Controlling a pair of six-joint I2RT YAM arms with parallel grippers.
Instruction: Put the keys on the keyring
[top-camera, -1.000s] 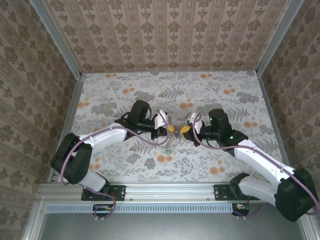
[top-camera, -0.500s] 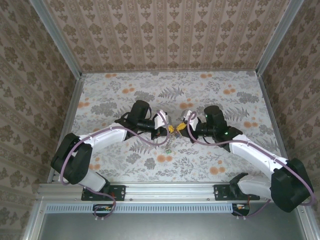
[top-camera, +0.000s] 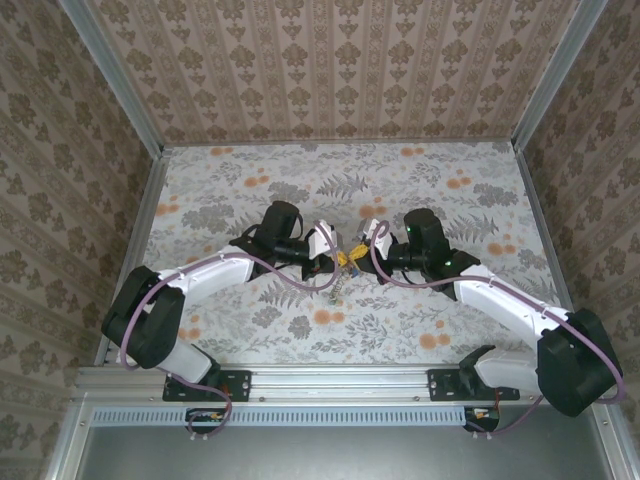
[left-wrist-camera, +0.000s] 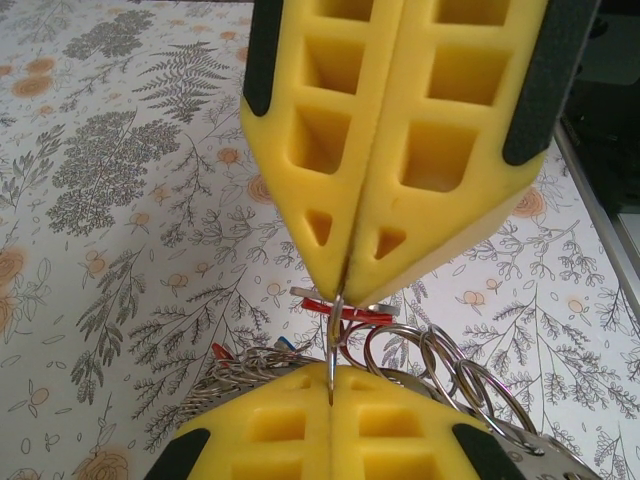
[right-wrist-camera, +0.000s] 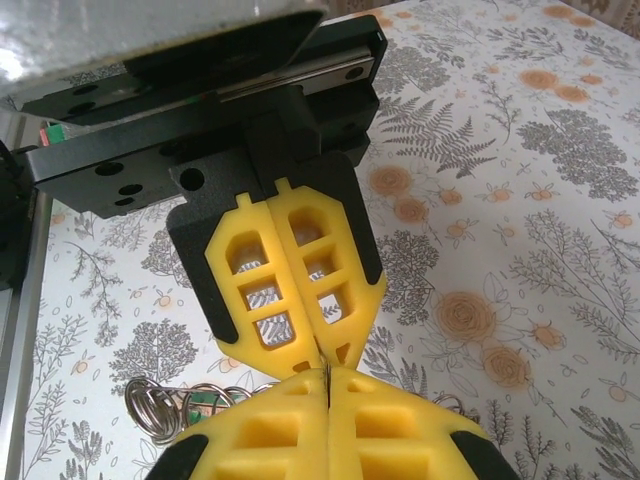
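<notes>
The right gripper had slid left to meet the left gripper; both pinched tight on one thin silvery metal sliver. The pale silvery chain-like keyring hung bunched just beneath.

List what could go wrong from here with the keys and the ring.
1. The left gripper and right gripper meet tip to tip, both shut on one thin metal sliver. Any pull apart could bend it or slip it free.
2. The keys and wire rings sit bunched right beside the tips and could snag the fingers.
</notes>
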